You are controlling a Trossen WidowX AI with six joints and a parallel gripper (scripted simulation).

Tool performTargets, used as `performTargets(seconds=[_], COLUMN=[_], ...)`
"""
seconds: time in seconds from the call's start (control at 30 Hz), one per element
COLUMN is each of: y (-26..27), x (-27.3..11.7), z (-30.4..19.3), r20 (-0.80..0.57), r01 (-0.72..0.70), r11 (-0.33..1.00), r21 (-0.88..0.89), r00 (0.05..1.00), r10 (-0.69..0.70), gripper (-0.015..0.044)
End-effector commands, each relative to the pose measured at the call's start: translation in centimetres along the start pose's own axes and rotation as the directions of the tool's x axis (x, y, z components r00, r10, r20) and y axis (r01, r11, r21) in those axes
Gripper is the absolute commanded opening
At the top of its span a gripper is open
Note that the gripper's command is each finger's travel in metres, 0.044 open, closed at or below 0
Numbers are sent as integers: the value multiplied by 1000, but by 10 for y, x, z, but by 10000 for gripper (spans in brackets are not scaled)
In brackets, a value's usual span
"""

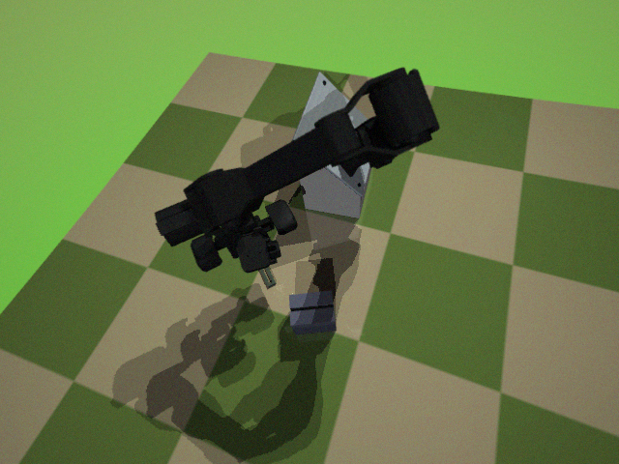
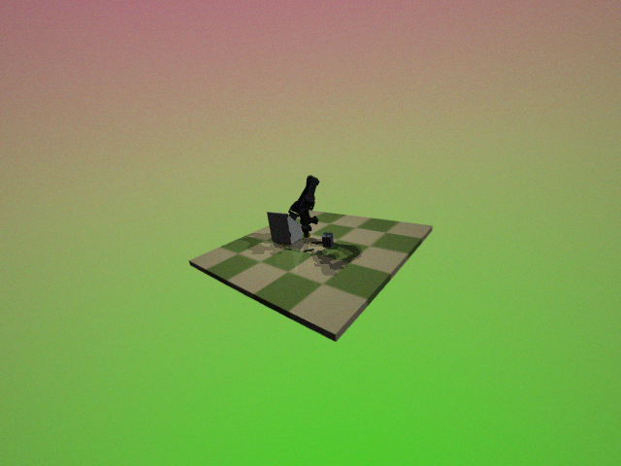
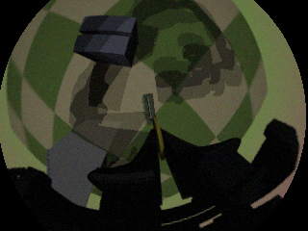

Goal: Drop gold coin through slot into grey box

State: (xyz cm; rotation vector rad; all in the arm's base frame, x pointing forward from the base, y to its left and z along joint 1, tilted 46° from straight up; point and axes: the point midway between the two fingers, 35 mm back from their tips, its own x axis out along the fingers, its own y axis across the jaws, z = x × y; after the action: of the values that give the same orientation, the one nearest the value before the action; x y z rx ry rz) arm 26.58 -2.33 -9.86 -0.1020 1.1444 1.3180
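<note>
The jaws are clamped on the coin (image 3: 158, 134), which shows in the wrist view as a thin gold sliver, edge-on, sticking out between the two dark fingers. It looks lifted off its holder (image 1: 268, 276), the small dark-green piece that lies on the table (image 1: 450, 309) just below the wrist in the top view; whether the coin's lower rim has fully cleared the holder cannot be told from these pictures.

The grey box (image 1: 312, 312) sits on the table a little to the right of the holder and nearer the camera in the top view, with its slot (image 1: 311, 307) running as a dark line across the lid. In the wrist view the box (image 3: 108, 37) is up and to the left, well apart from the coin.

As for handling, I would judge the coin stiff, light and smooth: a hard metal disc that will not bend, but may pivot or slip between flat fingers if pinched too near the rim. The best hold is on the two flat faces in the upper part, leaving the lower half free to enter the slot. Since the slot is barely wider than the coin, the disc's plane should be turned parallel with it and kept upright before letting go; a small tilt would likely jam it on the lid.
</note>
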Motion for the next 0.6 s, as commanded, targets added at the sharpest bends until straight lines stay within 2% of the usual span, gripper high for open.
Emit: performTargets(seconds=[0.0, 0.27, 0.57], y=[0, -2, -3], x=[-3, -4, -4], z=[1, 3, 5], r20=[-4, -4, -3], r01=[3, 2, 1], r11=[999, 945, 798], r21=[-54, -327, -603], r00=[1000, 1000, 1000], r10=[-3, -3, -3], gripper=[0, 0, 0])
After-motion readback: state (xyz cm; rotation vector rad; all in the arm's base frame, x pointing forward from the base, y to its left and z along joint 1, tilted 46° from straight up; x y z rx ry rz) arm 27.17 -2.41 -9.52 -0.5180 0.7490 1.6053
